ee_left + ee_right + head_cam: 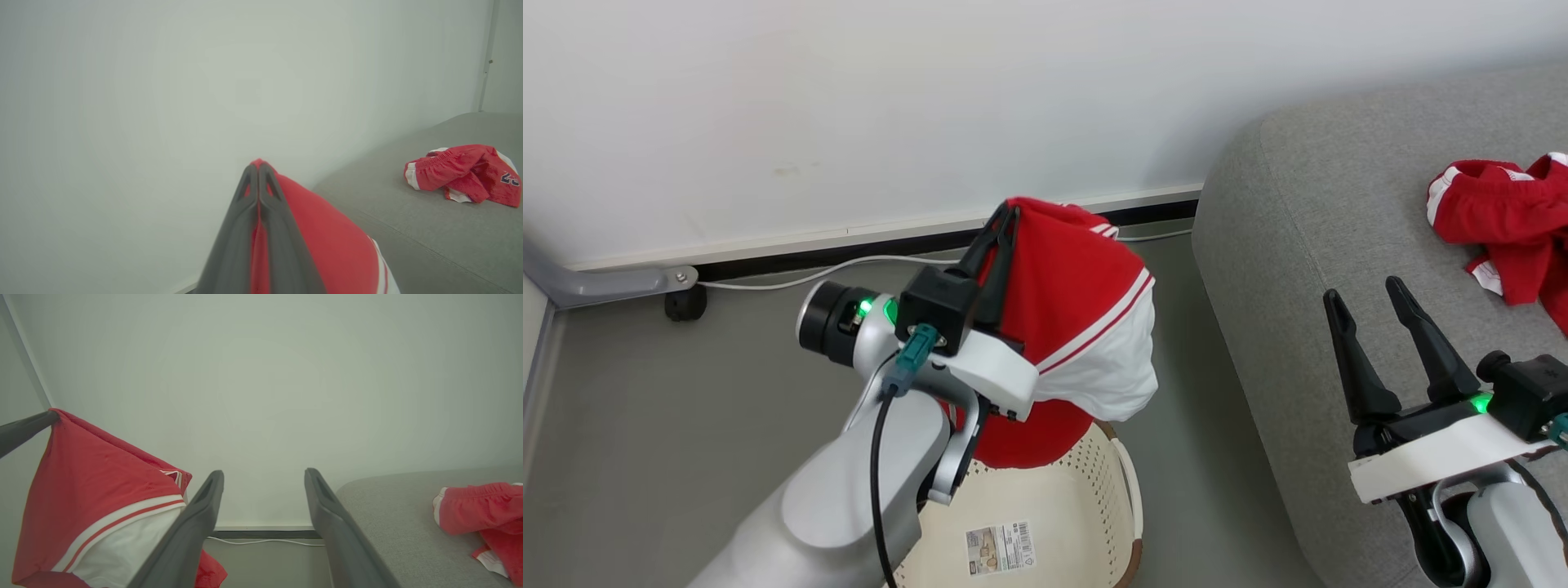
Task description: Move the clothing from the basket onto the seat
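My left gripper (1006, 216) is shut on a red garment with white striped trim (1078, 310), held up above the cream basket (1086, 498); its lower folds hang down to the basket's rim. In the left wrist view the closed fingers (258, 175) pinch the red cloth (327, 245). A second red garment (1507, 224) lies crumpled on the grey seat (1307, 212). Over the seat's near edge my right gripper (1368, 298) stands open and holds nothing. The right wrist view has its open fingers (264, 475), the hanging garment (94, 490) at the left and the other garment (482, 508) on the seat (388, 506).
A white wall (849, 106) with a dark baseboard runs behind, and a white cable (792, 278) lies along it on the grey floor. A grey frame leg with a black caster (684, 304) stands at the left. The basket's bottom shows a paper label (1001, 547).
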`<state>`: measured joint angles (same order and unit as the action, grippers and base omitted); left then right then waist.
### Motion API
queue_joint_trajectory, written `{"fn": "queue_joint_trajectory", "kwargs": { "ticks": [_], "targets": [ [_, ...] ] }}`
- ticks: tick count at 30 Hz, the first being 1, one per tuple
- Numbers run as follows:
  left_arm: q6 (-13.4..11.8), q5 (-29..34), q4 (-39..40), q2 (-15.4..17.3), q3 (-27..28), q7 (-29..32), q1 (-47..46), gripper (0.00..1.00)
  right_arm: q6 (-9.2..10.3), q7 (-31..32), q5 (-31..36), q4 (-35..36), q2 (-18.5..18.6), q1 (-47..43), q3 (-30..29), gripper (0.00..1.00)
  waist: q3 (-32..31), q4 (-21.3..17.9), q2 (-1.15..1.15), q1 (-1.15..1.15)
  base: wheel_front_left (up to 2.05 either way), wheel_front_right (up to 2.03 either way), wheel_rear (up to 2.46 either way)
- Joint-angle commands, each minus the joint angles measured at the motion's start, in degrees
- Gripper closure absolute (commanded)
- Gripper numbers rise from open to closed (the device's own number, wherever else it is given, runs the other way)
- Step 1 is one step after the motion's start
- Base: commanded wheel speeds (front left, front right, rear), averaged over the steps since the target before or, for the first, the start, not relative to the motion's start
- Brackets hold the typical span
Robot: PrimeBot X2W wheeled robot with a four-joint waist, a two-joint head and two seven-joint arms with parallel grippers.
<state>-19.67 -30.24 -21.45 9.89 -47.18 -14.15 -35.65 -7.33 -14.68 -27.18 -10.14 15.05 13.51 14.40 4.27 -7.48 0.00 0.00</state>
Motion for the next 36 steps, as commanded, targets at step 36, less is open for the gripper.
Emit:
{"fn": "queue_joint_trajectory", "kwargs": {
  "ticks": [36],
  "targets": [
    [0.10, 3.16, 6.99, -1.56, -0.67, 2.61, -13.19, 1.00, -0.16, -0.32, -7.67, -3.68, 9.58, 13.61, 26.54, 0.00, 2.85, 4.13, 0.00, 0.00, 0.00, 0.00, 0.00]
  ]
}}
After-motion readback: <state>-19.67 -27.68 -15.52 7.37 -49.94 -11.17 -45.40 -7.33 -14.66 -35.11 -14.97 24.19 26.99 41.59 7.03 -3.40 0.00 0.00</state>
